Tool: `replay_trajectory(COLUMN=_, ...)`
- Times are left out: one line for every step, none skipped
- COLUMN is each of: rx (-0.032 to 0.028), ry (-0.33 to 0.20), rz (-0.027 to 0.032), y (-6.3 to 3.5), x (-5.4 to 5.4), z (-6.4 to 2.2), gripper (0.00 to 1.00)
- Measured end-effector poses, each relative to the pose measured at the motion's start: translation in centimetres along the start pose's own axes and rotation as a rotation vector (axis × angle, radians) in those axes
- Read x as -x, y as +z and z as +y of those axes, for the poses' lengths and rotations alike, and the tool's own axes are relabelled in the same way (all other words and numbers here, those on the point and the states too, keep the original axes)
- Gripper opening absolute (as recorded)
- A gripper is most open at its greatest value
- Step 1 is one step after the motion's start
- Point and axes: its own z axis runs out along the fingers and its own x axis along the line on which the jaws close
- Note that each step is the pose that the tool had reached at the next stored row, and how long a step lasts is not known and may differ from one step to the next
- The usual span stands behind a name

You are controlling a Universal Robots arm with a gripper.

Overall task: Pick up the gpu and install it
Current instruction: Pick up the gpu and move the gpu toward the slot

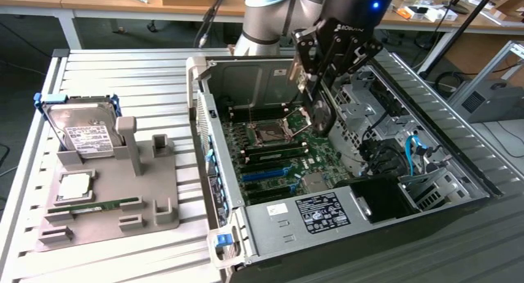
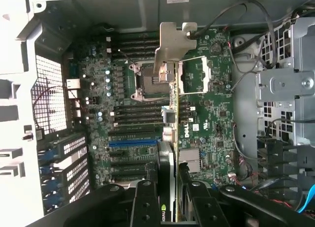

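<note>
Background: open computer case [image 1: 245, 80] on a table [image 1: 123, 68].
Gripper [image 1: 318, 99]: clamped on the gpu [image 2: 167, 74] (held edge-on).
Long axis: hung toward 6 o'clock; blue slots [image 1: 264, 171] at 7 o'clock, exterior view.

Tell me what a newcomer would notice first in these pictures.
The black claw hanging inside the open computer case, gripping the gpu edge-on above the green motherboard. Next, the silver hard drive standing in a grey holder at the exterior view's left.
</note>
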Motion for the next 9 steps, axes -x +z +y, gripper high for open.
replay_trajectory(rx=-0.0004, ry=0.000, rz=-0.0001, y=0.08, x=0.02, z=0.00, gripper=0.27)
replay_trajectory(rx=-0.0012, ry=0.000, rz=-0.0001, y=0.25, x=0.05, z=0.00, gripper=0.27)
replay_trajectory(rx=-0.0014, ry=0.000, rz=-0.0001, y=0.31, x=0.06, z=0.00, gripper=0.27)
replay_trajectory(rx=-0.0021, ry=0.000, rz=-0.0002, y=0.42, x=0.08, z=0.00, gripper=0.27)
replay_trajectory(rx=-0.0026, ry=0.000, rz=-0.0002, y=0.52, x=0.09, z=0.00, gripper=0.27)
replay_trajectory(rx=-0.0031, ry=0.000, rz=-0.0003, y=0.59, x=0.10, z=0.00, gripper=0.27)
replay_trajectory(rx=-0.0035, ry=0.000, rz=-0.0003, y=0.66, x=0.11, z=0.00, gripper=0.27)
replay_trajectory(rx=-0.0040, ry=0.000, rz=-0.0003, y=0.71, x=0.12, z=0.00, gripper=0.27)
replay_trajectory(rx=-0.0045, ry=0.000, rz=-0.0004, y=0.77, x=0.13, z=0.00, gripper=0.27)
